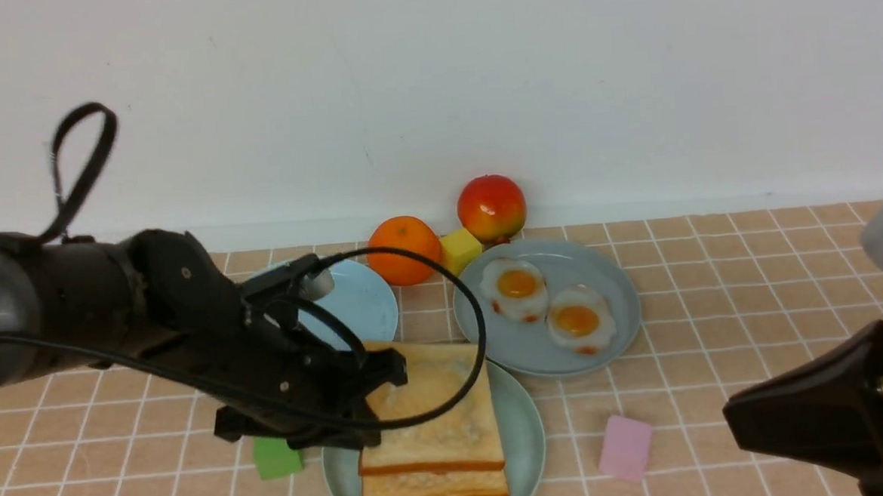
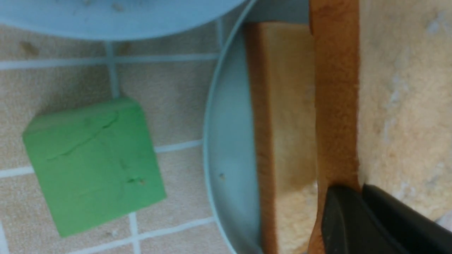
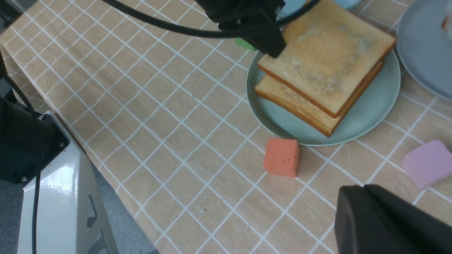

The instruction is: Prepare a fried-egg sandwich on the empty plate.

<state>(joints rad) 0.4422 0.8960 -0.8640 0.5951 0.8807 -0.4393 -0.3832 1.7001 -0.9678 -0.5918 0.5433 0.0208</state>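
Left pincer [image 1: 387,372] at the toast's edge; it is all but shut.
One finger [image 2: 353,218] lies on the top toast slice [image 1: 435,407]. That slice sits on the lower slice [image 1: 432,494], both on the mint plate [image 1: 527,432] under the tips; whatever lies between them is hidden. A green block [image 1: 275,459] sits just below the pincer, near the rim, and a blue plate [image 1: 365,305] just behind it. The right pincer [image 1: 752,413] hangs well apart, also all but shut, with a pink block [image 1: 626,446] between it and the plate.
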